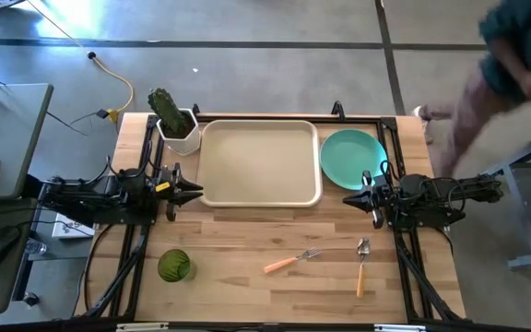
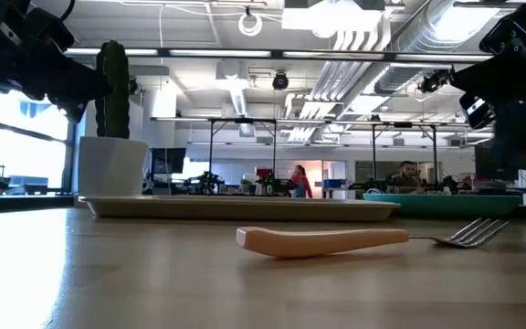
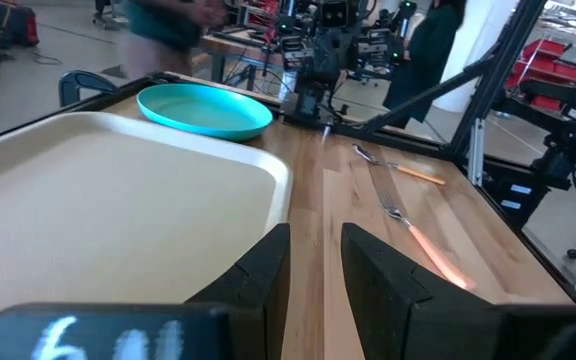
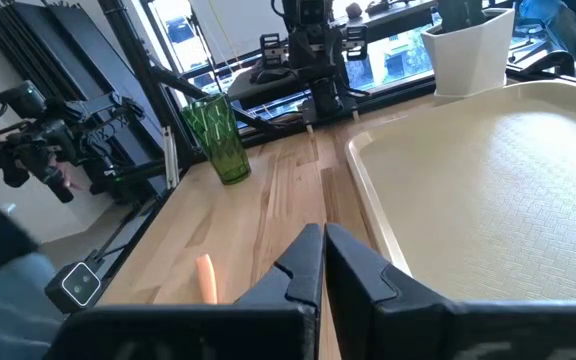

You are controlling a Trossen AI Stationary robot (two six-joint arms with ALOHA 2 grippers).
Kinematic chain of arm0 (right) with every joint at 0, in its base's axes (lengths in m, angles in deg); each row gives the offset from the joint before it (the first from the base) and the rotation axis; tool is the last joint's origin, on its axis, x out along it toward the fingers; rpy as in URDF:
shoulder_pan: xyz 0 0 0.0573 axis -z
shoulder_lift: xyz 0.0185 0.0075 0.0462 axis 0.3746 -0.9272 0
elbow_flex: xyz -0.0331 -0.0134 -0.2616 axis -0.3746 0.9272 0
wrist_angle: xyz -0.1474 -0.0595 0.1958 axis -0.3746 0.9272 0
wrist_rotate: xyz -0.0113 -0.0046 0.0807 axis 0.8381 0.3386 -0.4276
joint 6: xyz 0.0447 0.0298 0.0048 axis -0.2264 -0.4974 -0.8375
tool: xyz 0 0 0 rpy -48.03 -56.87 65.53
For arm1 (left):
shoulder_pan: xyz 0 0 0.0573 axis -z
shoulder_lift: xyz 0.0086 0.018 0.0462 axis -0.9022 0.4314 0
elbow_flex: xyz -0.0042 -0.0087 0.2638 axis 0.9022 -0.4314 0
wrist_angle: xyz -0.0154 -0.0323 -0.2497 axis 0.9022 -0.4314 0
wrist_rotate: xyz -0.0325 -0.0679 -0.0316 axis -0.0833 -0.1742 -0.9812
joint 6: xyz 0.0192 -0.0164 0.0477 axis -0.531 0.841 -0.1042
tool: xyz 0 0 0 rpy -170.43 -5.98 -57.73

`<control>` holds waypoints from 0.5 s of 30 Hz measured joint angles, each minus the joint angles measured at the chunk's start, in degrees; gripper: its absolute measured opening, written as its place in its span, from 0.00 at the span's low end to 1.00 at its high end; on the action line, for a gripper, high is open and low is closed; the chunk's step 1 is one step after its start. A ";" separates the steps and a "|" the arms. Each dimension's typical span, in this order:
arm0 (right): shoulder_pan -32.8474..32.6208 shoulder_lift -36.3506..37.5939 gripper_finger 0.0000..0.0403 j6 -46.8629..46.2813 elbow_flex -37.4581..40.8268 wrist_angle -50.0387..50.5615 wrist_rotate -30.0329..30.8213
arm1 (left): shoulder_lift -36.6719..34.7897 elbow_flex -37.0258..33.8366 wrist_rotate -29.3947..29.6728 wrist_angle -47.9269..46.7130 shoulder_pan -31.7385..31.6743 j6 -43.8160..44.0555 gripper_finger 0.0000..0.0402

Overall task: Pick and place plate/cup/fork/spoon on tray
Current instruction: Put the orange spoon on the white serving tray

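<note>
Nothing loaded yet on the large rectangular beige plastic tray [image 1: 259, 163], bare at the far middle of the wooden tabletop [image 1: 247, 242], with the round flat teal-green plate [image 1: 352, 157] touching its right rim and the small translucent green tumbler, the cup [image 1: 174, 266], upright near-left. Between cup and right edge, the orange-handled fork [image 1: 292, 260] lying aslant, tines up-right toward the tray, and the orange-handled spoon [image 1: 361, 266] lying near-to-far, bowl farther. Left gripper [image 1: 194, 191] slightly parted at the tray's left rim, right gripper [image 1: 349, 199] nearly closed and empty beside the plate, both apparently parked ready to start.
</note>
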 joint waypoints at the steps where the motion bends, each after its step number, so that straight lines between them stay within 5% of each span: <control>1: -0.01 0.01 0.02 -0.01 0.01 0.00 -0.01 | 0.01 0.02 0.00 0.02 0.00 0.00 0.21; 8: -0.02 0.01 0.02 -0.01 0.01 0.00 0.00 | 0.00 0.01 0.09 0.09 0.00 2.45 0.21; 15: -0.01 0.01 0.02 -0.01 -0.01 -0.02 0.01 | 0.00 0.00 0.76 0.13 0.00 15.18 0.21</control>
